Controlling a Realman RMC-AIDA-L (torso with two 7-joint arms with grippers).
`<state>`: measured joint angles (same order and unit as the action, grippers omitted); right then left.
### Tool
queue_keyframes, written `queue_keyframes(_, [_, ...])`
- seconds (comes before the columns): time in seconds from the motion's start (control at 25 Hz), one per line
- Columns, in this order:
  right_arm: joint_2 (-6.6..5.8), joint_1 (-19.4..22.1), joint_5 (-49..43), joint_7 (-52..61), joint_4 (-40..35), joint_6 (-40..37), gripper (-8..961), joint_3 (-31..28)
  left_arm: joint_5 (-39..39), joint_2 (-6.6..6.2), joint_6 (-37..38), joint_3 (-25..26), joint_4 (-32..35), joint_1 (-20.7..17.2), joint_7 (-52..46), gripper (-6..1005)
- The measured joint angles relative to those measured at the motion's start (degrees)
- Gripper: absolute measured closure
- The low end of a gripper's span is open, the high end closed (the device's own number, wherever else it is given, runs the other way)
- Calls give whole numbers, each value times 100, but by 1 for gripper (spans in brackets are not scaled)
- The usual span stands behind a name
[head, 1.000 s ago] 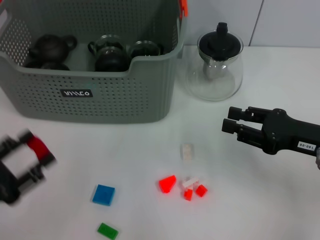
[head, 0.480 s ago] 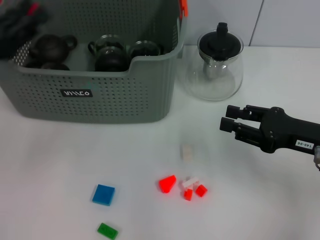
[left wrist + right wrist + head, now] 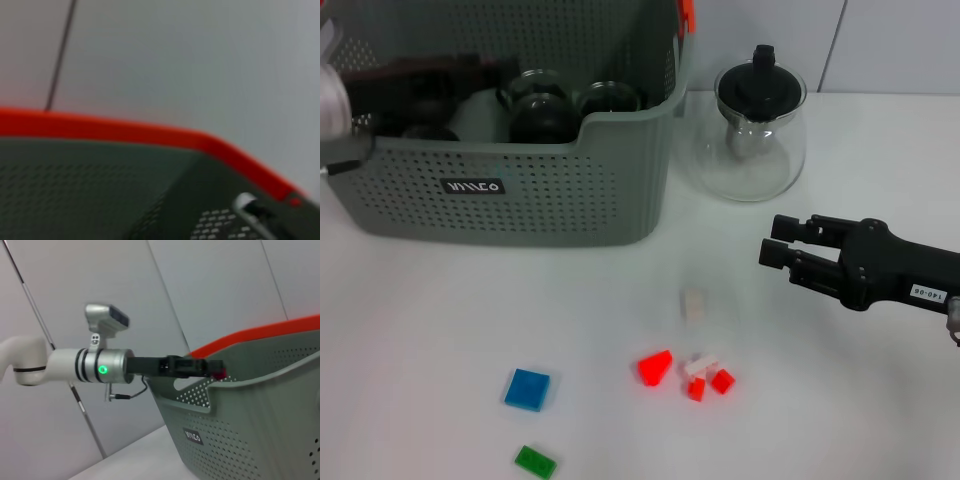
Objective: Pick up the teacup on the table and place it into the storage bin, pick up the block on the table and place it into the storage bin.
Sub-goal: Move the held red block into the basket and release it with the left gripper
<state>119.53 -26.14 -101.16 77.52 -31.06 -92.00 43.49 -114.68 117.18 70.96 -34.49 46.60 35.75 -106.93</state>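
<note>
The grey-green storage bin stands at the back left, and the right wrist view shows its perforated side. My left gripper reaches over the bin's left part, blurred. In the right wrist view that left gripper is shut on a small red block just above the rim. A dark teapot and some glassware sit inside the bin. Loose on the table lie a blue block, a green block, a red block and a beige block. My right gripper hovers open at the right.
A clear glass teapot with a black lid stands right of the bin. Small red and white pieces lie beside the red block. The left wrist view shows the bin's grey perforated side, its orange rim and the wall behind.
My left arm swung from the table's front left up to the back left, then reached right over the bin with the red block. The right gripper barely shifted.
</note>
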Motion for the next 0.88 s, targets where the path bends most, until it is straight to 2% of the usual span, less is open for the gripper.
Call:
queue_keyframes(0.12, [0, -14, 0, -1, 3, 3, 465, 2, -48, 76, -492, -268, 121, 6, -371, 272])
queue_keyframes(0.24, [0, -20, 0, 0, 4, 5, 464, 2, 259, 97, -340, -105, 142, -58, -379, 268])
queue_keyframes(0.4, [0, -23, 0, 0, 4, 8, 463, 2, 1332, 85, 348, 488, 37, -383, -215, 262])
queue_keyframes(0.56, [0, -28, 0, 0, 4, 29, 463, 2, 2151, -27, 1210, 1125, -286, -666, 148, 256])
queue_keyframes(0.72, [0, -76, 0, 0, 4, 74, 462, 2, 2239, -55, 1407, 1263, -326, -747, 217, 250])
queue_keyframes(0.88, [0, -108, 0, 0, 3, 79, 461, 6, 2130, -56, 1247, 1037, -328, -622, 216, 244])
